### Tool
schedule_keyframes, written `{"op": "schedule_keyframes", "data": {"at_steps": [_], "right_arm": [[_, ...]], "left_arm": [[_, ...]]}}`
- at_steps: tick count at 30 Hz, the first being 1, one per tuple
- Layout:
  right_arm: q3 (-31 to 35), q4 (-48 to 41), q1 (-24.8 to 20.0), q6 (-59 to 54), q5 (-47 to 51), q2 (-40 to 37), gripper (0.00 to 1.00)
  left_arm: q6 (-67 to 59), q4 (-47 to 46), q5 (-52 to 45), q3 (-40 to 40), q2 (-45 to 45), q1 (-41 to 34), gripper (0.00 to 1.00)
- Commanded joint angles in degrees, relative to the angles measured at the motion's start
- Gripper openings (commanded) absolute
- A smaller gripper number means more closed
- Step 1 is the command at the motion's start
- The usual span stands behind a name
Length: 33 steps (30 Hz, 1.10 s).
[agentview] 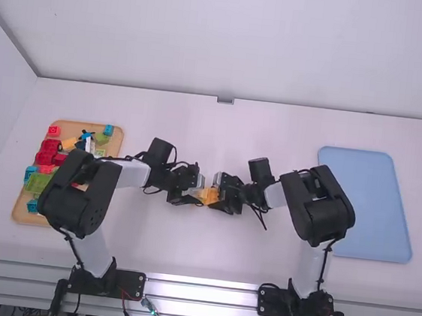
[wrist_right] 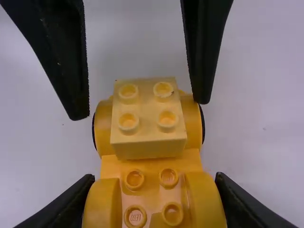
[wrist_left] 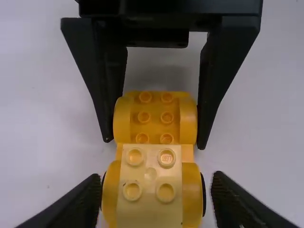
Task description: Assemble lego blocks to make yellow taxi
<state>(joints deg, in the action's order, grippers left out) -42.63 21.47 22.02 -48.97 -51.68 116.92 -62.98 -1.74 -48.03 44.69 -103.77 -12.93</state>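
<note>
Mid-frame, the right gripper (wrist_left: pixel 154 143) clamped the chassis (wrist_left: pixel 155 121), probably to steady it, the left gripper (wrist_right: pixel 140 108) spread around the pale block (wrist_right: pixel 148 118).

The yellow taxi body (wrist_left: pixel 156 116) stands well apart from the wooden tray (agentview: pixel 27 219), to the right of this tray. It is orange-yellow and partly built, with its studs looking upward and rounded sides at both ends. On the end nearer to the tray sits a pale yellow block (wrist_right: pixel 148 111), square, with four studs in two rows. Dark wheel edges (wrist_right: pixel 203 124) are showing at both sides of this same end. The farther end has open studs between its rounded sides.
</note>
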Motion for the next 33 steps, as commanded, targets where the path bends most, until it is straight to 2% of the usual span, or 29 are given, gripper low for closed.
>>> {"op": "schedule_keyframes", "data": {"at_steps": [1, 3, 4, 5, 6, 7, 15, 22, 33], "right_arm": [[0.2, -0.9, 0.2, 1.2, 2.0, 0.5, 0.57], [0.2, -0.9, 0.2, 1.2, 2.0, 0.5, 0.58], [0.2, -0.9, 0.2, 1.2, 2.0, 0.5, 0.58], [0.2, -0.9, 0.2, 1.2, 2.0, 0.5, 0.58], [0.2, -0.9, 0.2, 1.2, 2.0, 0.5, 0.57], [0.2, -0.8, 0.1, 1.2, 2.0, 0.5, 0.58], [0.2, -0.7, 0.1, 1.2, 2.0, 0.5, 0.57], [0.2, -0.7, 0.2, 1.2, 2.0, 0.5, 0.58], [0.2, -0.6, 0.1, 1.2, 2.0, 0.5, 0.58]], "left_arm": [[-0.3, -2.5, -0.8, 3.0, 4.1, 0.4, 0.67], [-0.3, -6.2, -1.0, 5.2, 5.7, 0.2, 0.68], [-0.3, -7.0, -1.0, 5.7, 5.9, 0.0, 0.63], [-0.3, -7.9, -1.0, 6.3, 6.0, -0.1, 0.47], [-0.3, -8.7, -1.0, 6.8, 6.0, -0.2, 0.17], [-0.3, -10.1, -1.1, 7.0, 6.0, -0.3, 0.02], [0.0, -7.7, -0.8, 2.8, 4.4, -1.0, 0.03], [6.5, 3.0, -0.2, -2.0, 0.3, -0.9, 0.03], [7.1, -1.8, 5.7, -3.2, -2.4, -1.0, 0.02]]}}
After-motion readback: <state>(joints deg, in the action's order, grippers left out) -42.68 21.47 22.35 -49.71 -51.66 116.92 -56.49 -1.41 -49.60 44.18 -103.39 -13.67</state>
